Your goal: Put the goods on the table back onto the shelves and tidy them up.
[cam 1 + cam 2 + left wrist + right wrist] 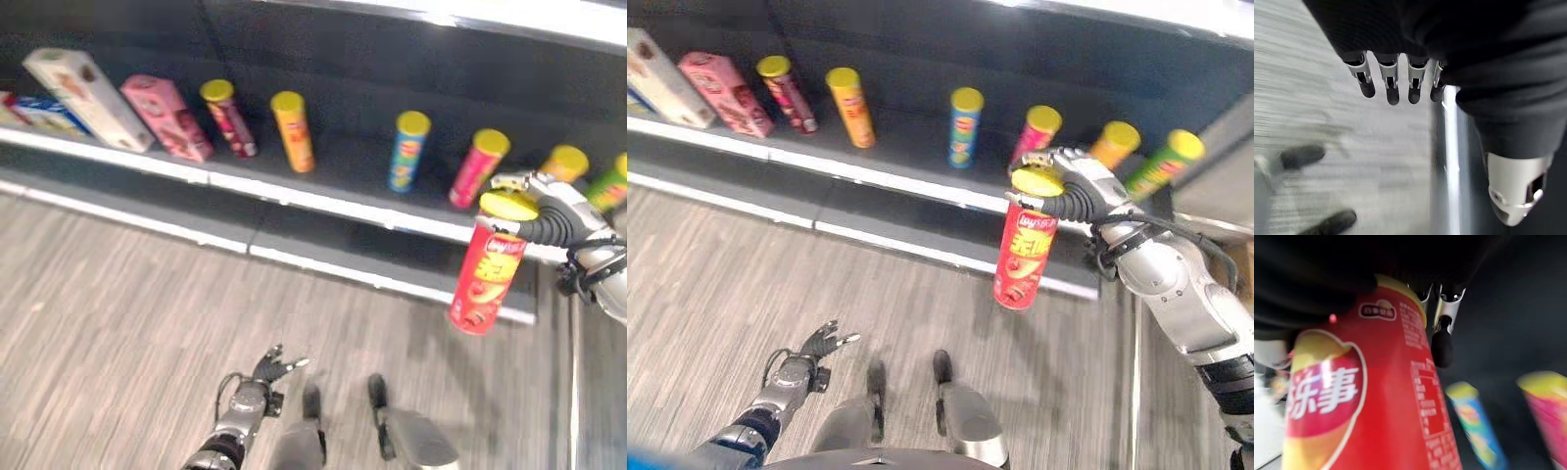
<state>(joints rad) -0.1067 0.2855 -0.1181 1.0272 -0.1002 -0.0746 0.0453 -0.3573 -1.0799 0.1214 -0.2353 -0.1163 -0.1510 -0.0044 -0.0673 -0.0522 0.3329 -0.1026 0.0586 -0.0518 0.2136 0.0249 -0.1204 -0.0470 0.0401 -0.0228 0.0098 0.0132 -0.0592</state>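
**Carrying red can to shelf**

Right hand (1073, 196) is curled round the top of the red chip can (1024, 253), which hangs upright in the air just in front of the shelf (294, 201). Left hand (265, 370) hangs low over the floor, fingers relaxed and empty. Step judged: transport, placement not yet done. Next move calls for reaching in to the gap between the blue can and the orange can (1114, 143), then setting it down upright.

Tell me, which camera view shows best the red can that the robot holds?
The right eye view: the whole red can shows there, with the right hand curled round its yellow-lidded top. The left eye view shows it too, nearer the picture's edge. The right wrist view shows part of its side.
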